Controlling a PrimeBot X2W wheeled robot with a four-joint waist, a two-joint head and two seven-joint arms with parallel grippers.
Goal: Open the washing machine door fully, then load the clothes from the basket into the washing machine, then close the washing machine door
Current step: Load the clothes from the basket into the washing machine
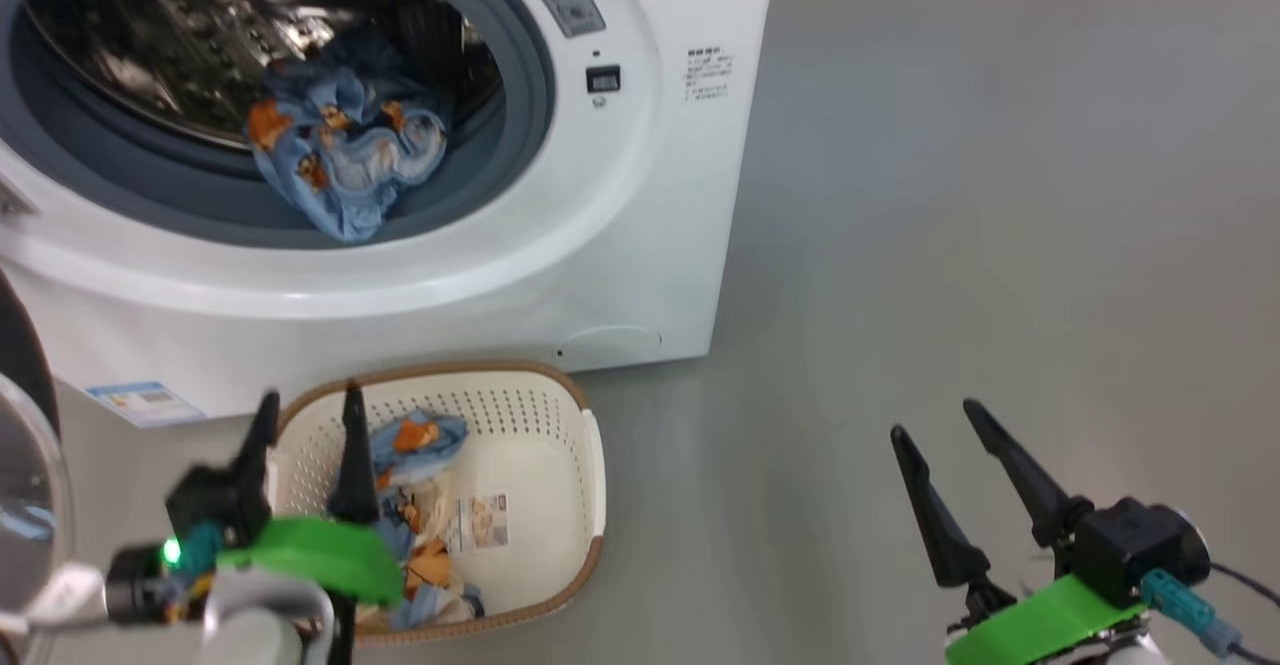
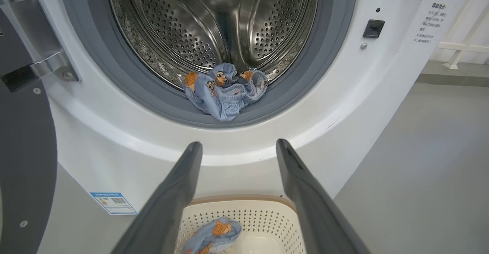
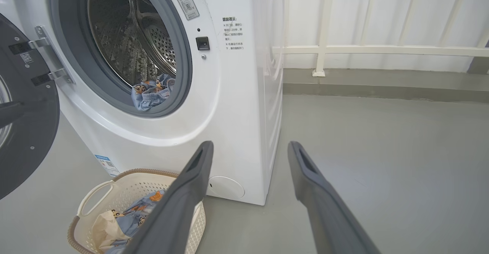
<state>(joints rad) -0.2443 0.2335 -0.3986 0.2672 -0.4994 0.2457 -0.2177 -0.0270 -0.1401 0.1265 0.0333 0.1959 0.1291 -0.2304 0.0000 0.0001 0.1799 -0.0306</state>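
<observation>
**Head view.** The washing machine door (image 1: 20, 465) is standing open to the left of the left pincer (image 1: 309, 397), so the opening step is judged complete. The left pincer is hovering over the basket (image 1: 560, 415) with its fingers apart and empty. Some of the clothes (image 1: 420, 445) are lying in the basket directly beneath it. The right pincer (image 1: 935, 420), also apart and empty, is hanging over bare floor (image 1: 1000, 195), well to the right of the basket.

**Left wrist view.** Ahead of and above the left pincer (image 2: 238, 144), one printed garment (image 2: 223, 91) is lying at the front lip of the drum (image 2: 183, 28). Loading is therefore judged partly done.

**Right wrist view.** To the lower left of the right pincer (image 3: 251, 144), the basket (image 3: 91, 193) is holding printed fabric and a cream cloth (image 3: 103, 223). The washing machine (image 3: 244, 105) is standing ahead and to the left.

**Outstanding.** The basket contents are waiting for transfer, and the door is waiting for closing.
</observation>
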